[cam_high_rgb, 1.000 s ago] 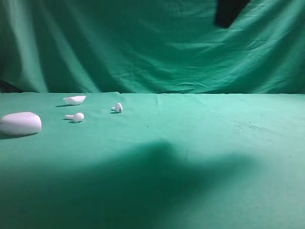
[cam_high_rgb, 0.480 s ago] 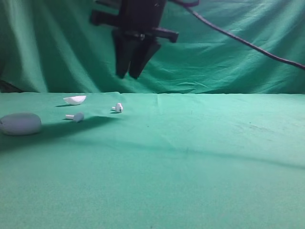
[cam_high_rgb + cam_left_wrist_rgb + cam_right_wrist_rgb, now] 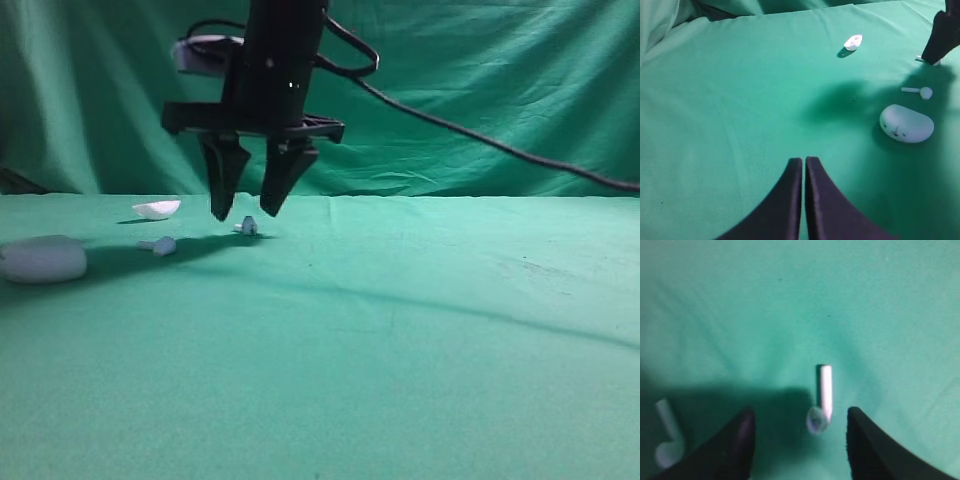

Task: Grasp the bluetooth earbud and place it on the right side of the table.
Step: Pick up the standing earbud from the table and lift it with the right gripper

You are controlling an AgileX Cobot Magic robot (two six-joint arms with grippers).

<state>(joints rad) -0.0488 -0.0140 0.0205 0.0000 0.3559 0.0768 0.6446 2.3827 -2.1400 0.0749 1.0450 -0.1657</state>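
A tiny white bluetooth earbud [image 3: 248, 226] lies on the green table [image 3: 420, 330], left of centre. My right gripper [image 3: 244, 212] reaches across, open, and hovers just above it with a finger on each side. In the right wrist view the earbud [image 3: 822, 395] lies between the open fingers of the gripper [image 3: 797, 415], untouched, with its stem pointing away. The second earbud [image 3: 160, 245] lies further left and also shows in the right wrist view [image 3: 667, 440]. My left gripper [image 3: 804, 160] is shut and empty over bare cloth.
A big white oval case [image 3: 42, 259] sits at the far left; it also shows in the left wrist view [image 3: 906, 123]. A shallow white shell [image 3: 157, 209] lies behind the second earbud. A black cable [image 3: 500, 150] runs right from the arm. A green backdrop hangs behind.
My right arm has come in from the top, moved left and dropped down over the earbud. Its jaws have opened wider. Its shadow now falls on the case and the second earbud.
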